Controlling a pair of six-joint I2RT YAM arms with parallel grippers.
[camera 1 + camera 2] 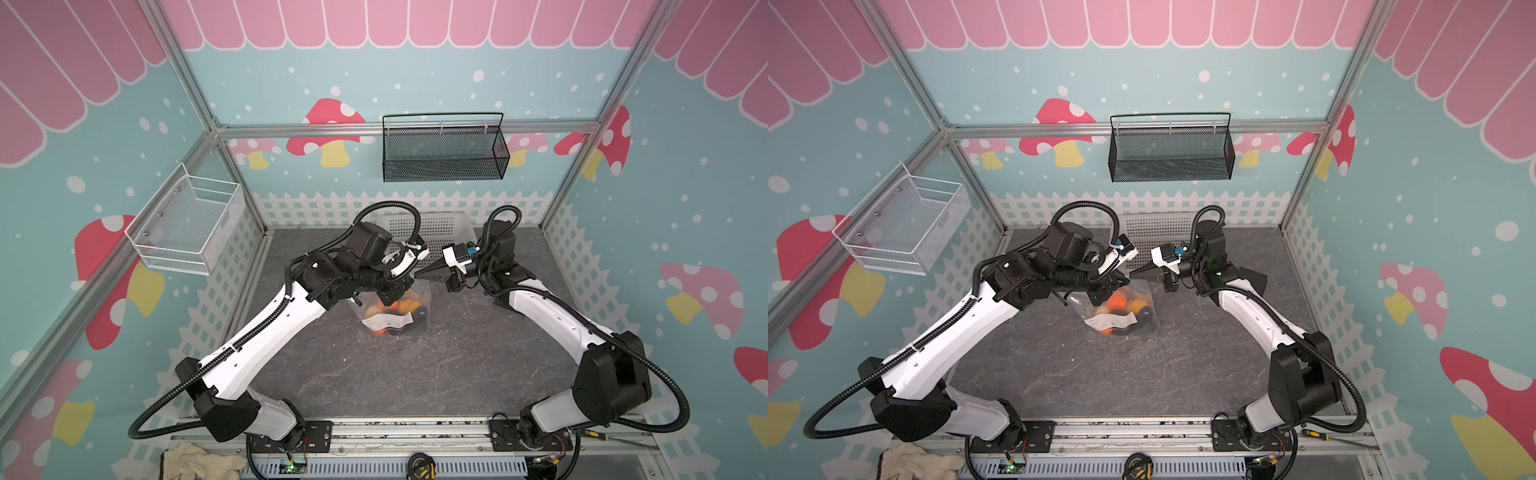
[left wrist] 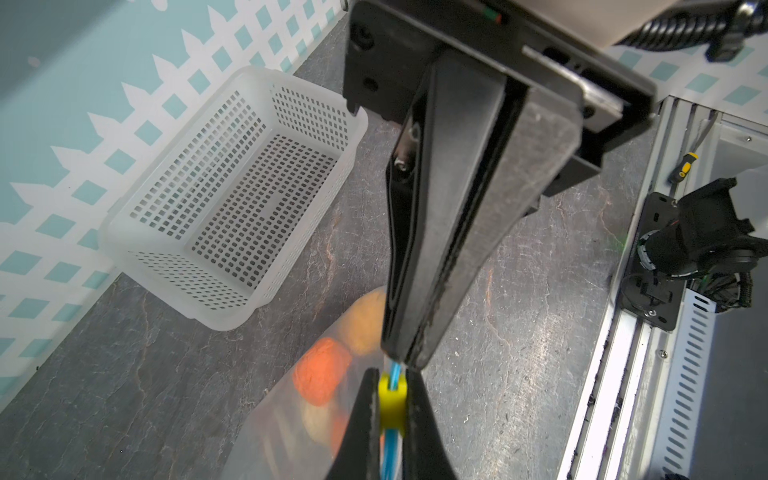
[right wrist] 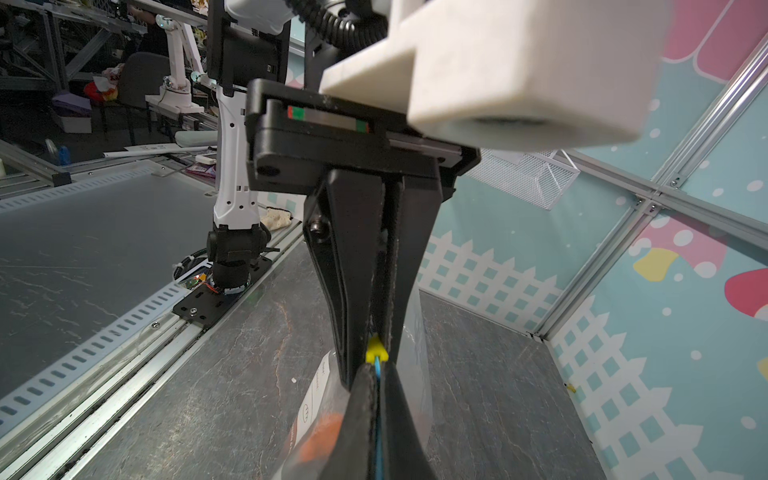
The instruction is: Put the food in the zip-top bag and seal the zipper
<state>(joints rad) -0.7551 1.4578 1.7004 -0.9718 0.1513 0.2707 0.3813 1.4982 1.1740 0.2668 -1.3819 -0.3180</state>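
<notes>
The zip-top bag point(image 1: 395, 316) point(image 1: 1121, 320) stands on the grey table between both arms, with the food inside: a bright orange piece point(image 2: 322, 370), a yellow-orange one point(image 2: 365, 322) and black lumps point(image 1: 1144, 318). Its blue zipper point(image 2: 390, 453) point(image 3: 377, 415) runs along the raised top edge. My left gripper point(image 2: 390, 374) point(image 1: 409, 277) is shut on the zipper's yellow tab point(image 2: 391, 401) point(image 3: 375, 349). My right gripper point(image 3: 377, 370) point(image 1: 1133, 274) is shut on the blue strip right beside the tab, tip to tip with the left one.
An empty white perforated basket point(image 2: 232, 199) point(image 1: 432, 232) sits on the table behind the bag. A black mesh basket point(image 1: 444, 153) hangs on the back wall and a white wire basket point(image 1: 187, 220) on the left wall. A glove point(image 1: 199, 461) and a screwdriver point(image 1: 598, 435) lie by the front rail.
</notes>
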